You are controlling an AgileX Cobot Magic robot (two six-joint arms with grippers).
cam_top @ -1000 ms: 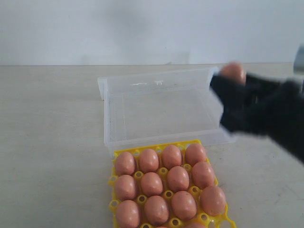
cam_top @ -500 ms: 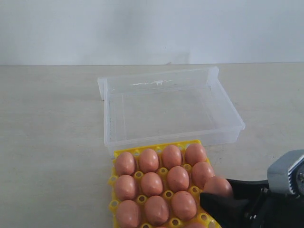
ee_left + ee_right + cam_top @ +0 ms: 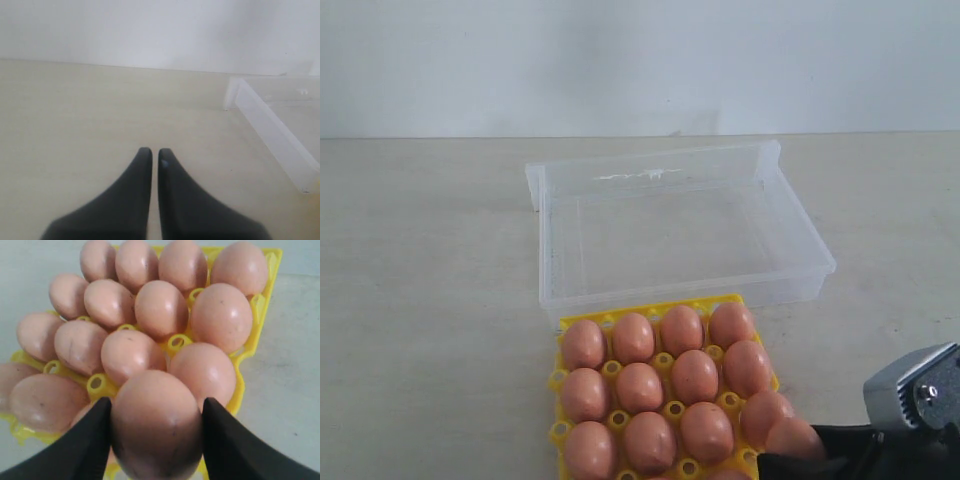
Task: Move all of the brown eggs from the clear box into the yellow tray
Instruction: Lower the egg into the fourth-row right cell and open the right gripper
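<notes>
The clear box stands with no eggs in it in the middle of the table. Just in front of it the yellow tray holds several brown eggs in its cups. My right gripper is at the tray's near right corner, shut on one brown egg. In the right wrist view that egg sits between the black fingers, just above the tray. My left gripper is shut on nothing, well up over bare table beside a corner of the box.
A pale wall runs behind the table. Bare tabletop lies left and right of the box and tray. The right arm's metal wrist shows at the lower right edge.
My right gripper carried the egg from the box's far right corner down to the tray's near right corner, and in the last half second sank lower. The box and tray stayed still.
</notes>
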